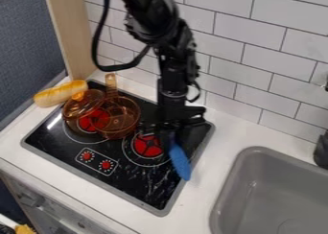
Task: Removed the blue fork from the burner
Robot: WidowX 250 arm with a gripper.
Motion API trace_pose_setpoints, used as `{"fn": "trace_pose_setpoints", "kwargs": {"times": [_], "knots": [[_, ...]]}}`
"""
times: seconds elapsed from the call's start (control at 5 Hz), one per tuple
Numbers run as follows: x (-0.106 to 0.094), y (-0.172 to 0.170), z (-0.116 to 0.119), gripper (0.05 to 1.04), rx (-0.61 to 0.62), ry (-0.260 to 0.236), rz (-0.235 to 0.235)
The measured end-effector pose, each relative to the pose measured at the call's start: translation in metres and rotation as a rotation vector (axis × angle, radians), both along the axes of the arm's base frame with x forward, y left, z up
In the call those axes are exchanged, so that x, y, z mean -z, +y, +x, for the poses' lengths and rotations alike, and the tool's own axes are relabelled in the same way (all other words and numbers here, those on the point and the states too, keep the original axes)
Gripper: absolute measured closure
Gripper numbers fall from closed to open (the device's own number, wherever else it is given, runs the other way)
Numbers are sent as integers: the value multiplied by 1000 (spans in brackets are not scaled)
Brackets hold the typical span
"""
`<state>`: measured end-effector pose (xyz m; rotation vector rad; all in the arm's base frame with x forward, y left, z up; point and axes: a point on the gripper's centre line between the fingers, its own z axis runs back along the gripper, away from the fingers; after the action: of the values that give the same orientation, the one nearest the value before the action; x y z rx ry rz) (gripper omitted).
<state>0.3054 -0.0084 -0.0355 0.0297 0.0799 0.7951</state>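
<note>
The black gripper [168, 131] hangs down from the top over the right part of the black stove top [137, 182], just right of the right burner [148, 146]. The blue fork [180, 162] slants from directly beneath the gripper down to the right, its broad lower end over the stove's right border. Its upper end meets the gripper and is partly hidden there; whether it is held cannot be made out.
A clear amber pot [122, 118] stands around the left burner, its amber lid [83, 103] tilted at its left side. Behind them lies a yellow bread-like toy [59, 93]. A tiled wall [282, 75] rises behind, and a grey sink [247, 163] is at right.
</note>
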Motion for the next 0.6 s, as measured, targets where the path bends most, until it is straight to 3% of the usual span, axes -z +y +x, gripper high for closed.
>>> {"fn": "trace_pose_setpoints", "kwargs": {"times": [0.2, 0.6], "knots": [[-20, -20, 10, 744, 107, -63, 21], [-30, -61, 19, 744, 455, -110, 30]]}}
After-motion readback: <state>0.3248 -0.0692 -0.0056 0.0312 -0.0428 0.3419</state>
